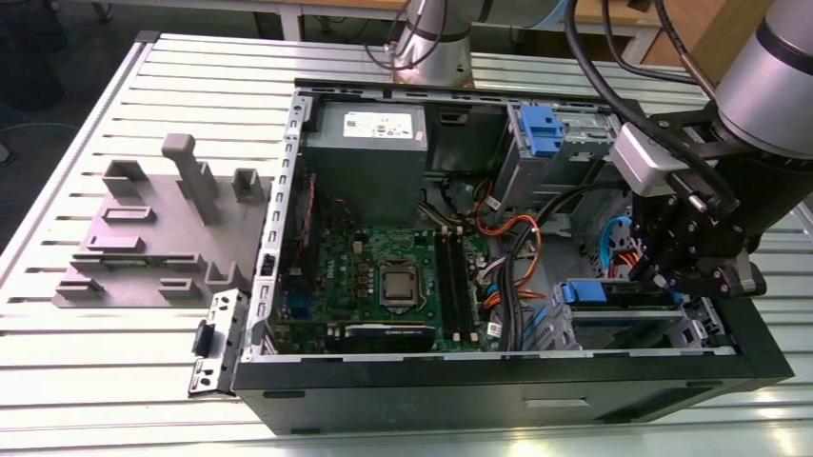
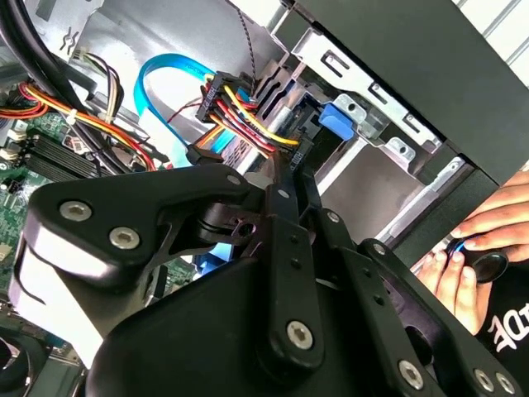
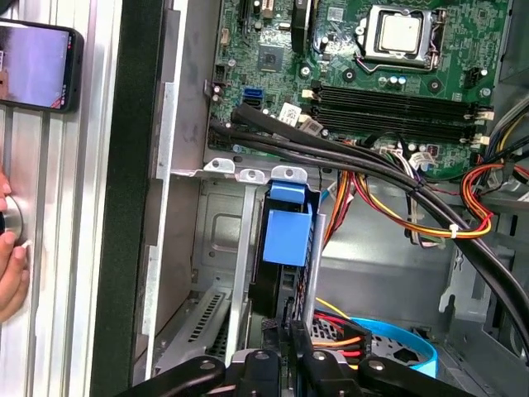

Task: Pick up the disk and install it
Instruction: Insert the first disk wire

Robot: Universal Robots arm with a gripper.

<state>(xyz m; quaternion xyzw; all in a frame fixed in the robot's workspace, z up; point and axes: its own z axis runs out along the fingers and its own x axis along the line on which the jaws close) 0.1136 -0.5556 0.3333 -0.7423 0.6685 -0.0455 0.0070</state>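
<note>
One disk point(image 3: 288, 231) stands in the case's point(image 3: 132, 207) corner bay. The gripper point(image 3: 297, 318) jaws are together at its edge. It is best pushed straight, untilted.

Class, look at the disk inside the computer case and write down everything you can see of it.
The disk shows mainly as its bright blue plastic carrier, smooth and boxy, with a tab at one end. A dark body sits beneath it, and the drive itself is mostly hidden. It stands slotted between the grey metal rails of the bay, at a corner of the case. The gripper is close to its end; whether they touch cannot be told.
</note>
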